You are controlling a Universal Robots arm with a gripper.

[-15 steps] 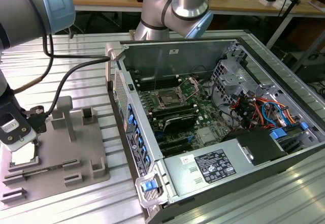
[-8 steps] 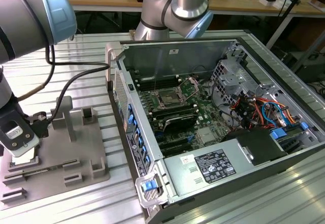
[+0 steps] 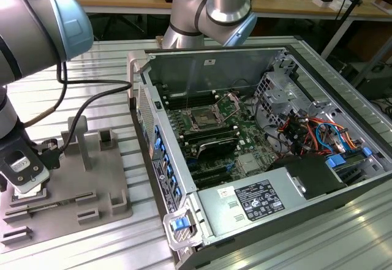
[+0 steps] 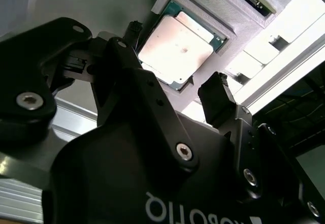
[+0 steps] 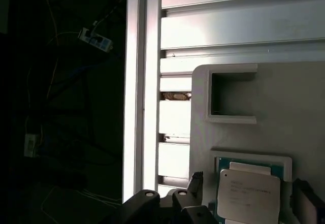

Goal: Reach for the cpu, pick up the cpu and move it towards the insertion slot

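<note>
The cpu is a flat square chip with a silvery top. It lies in a shallow recess of a grey fixture plate at the exterior view's left. My gripper hangs open just above it. In both wrist views one black finger stands on each side of the cpu, and neither touches it. In the exterior view the gripper is low over the plate's near-left corner. The insertion slot, a silver-framed socket with a dark centre, sits on the motherboard inside the open computer case.
The open computer case has tall metal walls, coloured cables and a power supply. The fixture plate carries upright posts and further recesses. A black cable trails from the arm. The table is ribbed aluminium.
</note>
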